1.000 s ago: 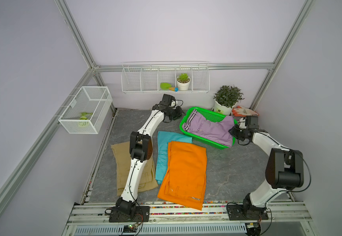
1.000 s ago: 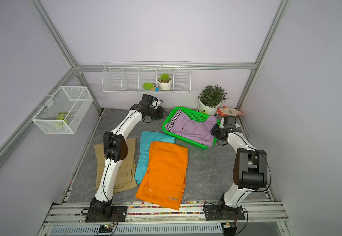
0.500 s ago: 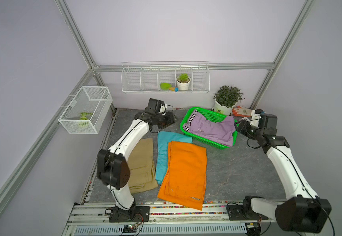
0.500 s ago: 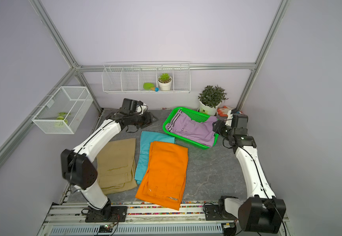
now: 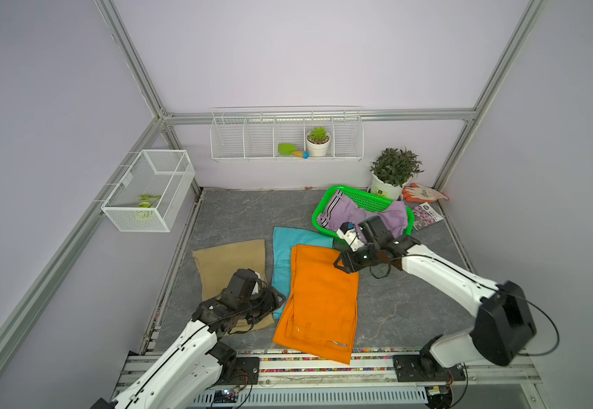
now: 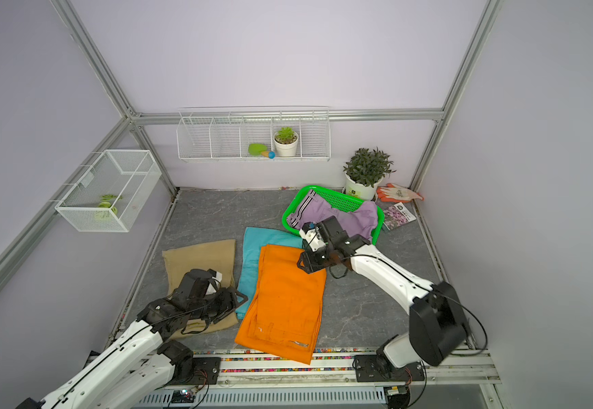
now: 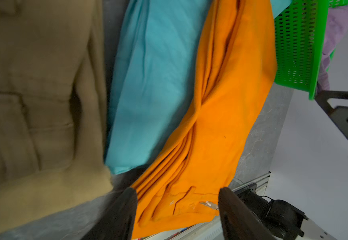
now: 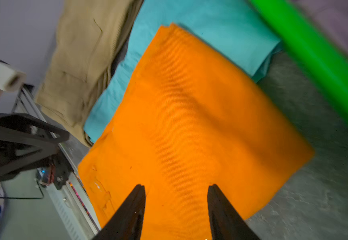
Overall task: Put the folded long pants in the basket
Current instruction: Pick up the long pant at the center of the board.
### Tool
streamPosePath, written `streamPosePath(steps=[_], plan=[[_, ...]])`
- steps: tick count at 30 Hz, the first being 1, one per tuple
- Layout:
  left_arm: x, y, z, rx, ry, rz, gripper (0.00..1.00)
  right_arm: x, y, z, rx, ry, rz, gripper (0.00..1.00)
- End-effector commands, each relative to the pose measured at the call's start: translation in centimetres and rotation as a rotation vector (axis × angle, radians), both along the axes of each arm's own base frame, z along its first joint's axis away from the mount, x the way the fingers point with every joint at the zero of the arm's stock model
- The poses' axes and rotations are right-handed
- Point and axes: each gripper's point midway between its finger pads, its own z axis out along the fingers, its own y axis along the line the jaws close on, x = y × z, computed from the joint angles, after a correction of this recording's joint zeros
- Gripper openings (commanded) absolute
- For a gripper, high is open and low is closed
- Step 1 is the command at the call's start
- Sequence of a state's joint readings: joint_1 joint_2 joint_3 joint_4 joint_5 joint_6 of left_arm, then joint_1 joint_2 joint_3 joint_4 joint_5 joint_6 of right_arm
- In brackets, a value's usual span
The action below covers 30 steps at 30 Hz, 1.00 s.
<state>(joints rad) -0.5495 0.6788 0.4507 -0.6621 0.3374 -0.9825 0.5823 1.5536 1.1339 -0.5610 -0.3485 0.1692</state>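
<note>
Overhead, lilac pants [image 5: 353, 214] in the basket [image 5: 369, 202], orange pants [image 5: 320, 304] on the worktop [image 5: 245, 216] overlapping teal pants [image 5: 282, 255]: risks dragging both. Left wrist: left gripper [image 7: 177, 193] wide, empty, beside the orange. Right wrist: right gripper [image 8: 177, 188] spread, empty above it; may pinch one layer.

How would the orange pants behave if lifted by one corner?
Probably floppy: the orange pants are soft folded cloth with loose layers at one edge, so they would likely sag and unfold. Lying flat and thin, they seem light for their size. They overlap the teal pants, so a push may drag those along.
</note>
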Motion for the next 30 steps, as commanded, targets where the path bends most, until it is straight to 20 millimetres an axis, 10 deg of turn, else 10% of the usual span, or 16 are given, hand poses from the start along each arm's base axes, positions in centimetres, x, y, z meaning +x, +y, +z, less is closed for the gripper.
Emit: streamPosePath(steps=[1,13,30], plan=[[-0.4,0.3,0.5,-0.041,0.006,0.053,0.67,1.6,0.2,-1.7,-0.118,-0.037,0.102,0.55],[-1.6,0.2,-0.8,-0.007,0.069,-0.009,0.67,7.8,2.1,-5.7,-0.370,-0.131,0.245,0.71],[-1.2,0.1,-0.9,0.003,0.070,-0.010,0.68,11.1,3.4,-9.1,-0.378,-0.065,0.354,0.63]])
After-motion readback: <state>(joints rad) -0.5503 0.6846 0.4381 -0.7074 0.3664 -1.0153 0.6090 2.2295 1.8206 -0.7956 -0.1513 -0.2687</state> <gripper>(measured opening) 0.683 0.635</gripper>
